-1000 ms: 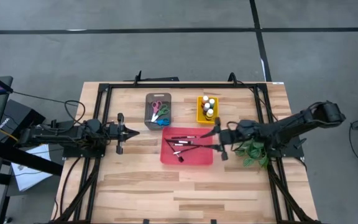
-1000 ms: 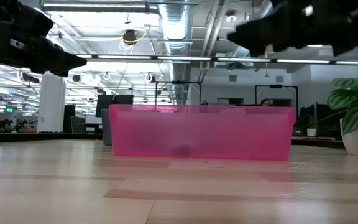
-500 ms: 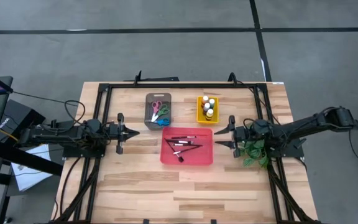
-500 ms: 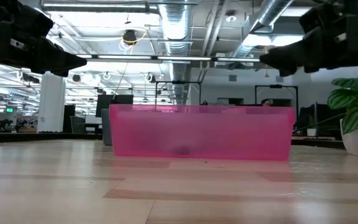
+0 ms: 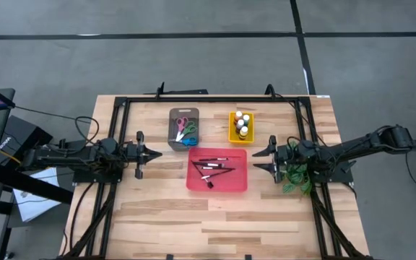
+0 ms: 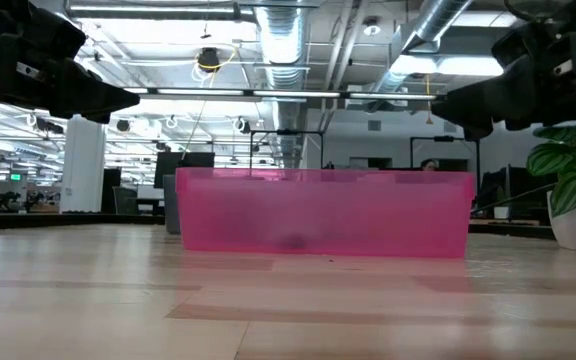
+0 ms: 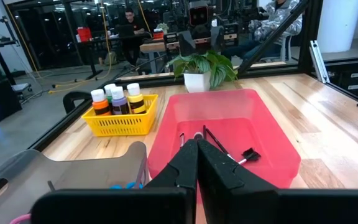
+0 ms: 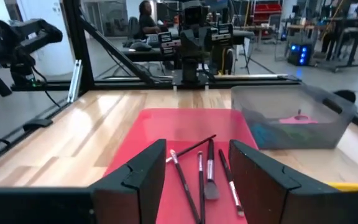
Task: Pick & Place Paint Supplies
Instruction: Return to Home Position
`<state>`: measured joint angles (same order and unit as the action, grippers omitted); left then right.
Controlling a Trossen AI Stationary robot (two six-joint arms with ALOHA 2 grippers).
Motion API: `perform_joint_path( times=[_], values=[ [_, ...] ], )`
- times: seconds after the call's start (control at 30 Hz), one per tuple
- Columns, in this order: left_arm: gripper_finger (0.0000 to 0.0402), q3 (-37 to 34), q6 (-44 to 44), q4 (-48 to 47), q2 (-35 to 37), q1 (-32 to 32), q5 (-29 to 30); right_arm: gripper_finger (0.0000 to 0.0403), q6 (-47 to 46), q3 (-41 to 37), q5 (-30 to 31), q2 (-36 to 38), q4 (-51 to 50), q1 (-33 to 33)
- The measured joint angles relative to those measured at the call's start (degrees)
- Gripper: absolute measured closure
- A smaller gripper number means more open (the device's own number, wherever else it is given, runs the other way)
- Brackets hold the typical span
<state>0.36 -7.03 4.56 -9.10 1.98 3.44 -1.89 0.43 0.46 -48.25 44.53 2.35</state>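
Fingers (image 8: 135,174) of right gripper (image 5: 264,154): released, empty | Change: withdrawn from over red plastic tray (image 5: 240,186) to its 3 o'clock | Left gripper (image 5: 154,152): clenched, empty, 9 o'clock | Thin dark-handled paintbrushes (image 5: 211,167) in tray | Small coloured-handled scissors (image 5: 185,128), capped paint bottles (image 5: 243,123) binned at 11 and 1 o'clock | Assessment: sorting appears complete, homing under way.

Low view: tray (image 6: 318,215) wall hid the brushes (image 8: 209,174). Right wrist view: scissors (image 8: 298,118) blurred behind the grey bin (image 8: 328,106) wall; yellow bin (image 8: 353,185) cut off at edge.
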Motion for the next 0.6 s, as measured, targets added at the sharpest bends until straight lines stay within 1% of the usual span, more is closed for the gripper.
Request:
perform_joint_path(
  times=[0.1, 0.27, 0.37, 0.5, 0.6],
  values=[
    [0.0401, 0.0, 0.0, 0.0, 0.0, 0.0, 0.0, 0.0233, -1.56, -0.02, -0.01, 0.0, -0.07, -0.07],
    [0.0401, 0.0, 0.01, 0.0, 0.0, 0.02, -0.02, 0.0233, -1.6, -0.02, -0.05, 0.12, 1.81, -0.26],
    [0.0401, 0.0, 0.0, 0.0, 0.0, 0.01, -0.03, 0.0233, -0.88, -0.04, -0.15, 1.47, 1.83, -0.26],
    [0.0402, 0.0, 0.0, -0.02, 0.0, 0.0, -0.2, 0.0233, -0.68, -0.07, -0.18, 3.83, -0.2, -0.26],
    [0.0401, 0.0, 0.0, -0.02, 0.0, 0.01, -0.2, 0.0233, -0.68, -0.07, -0.18, 6.74, -3.91, -0.26]
  ],
)
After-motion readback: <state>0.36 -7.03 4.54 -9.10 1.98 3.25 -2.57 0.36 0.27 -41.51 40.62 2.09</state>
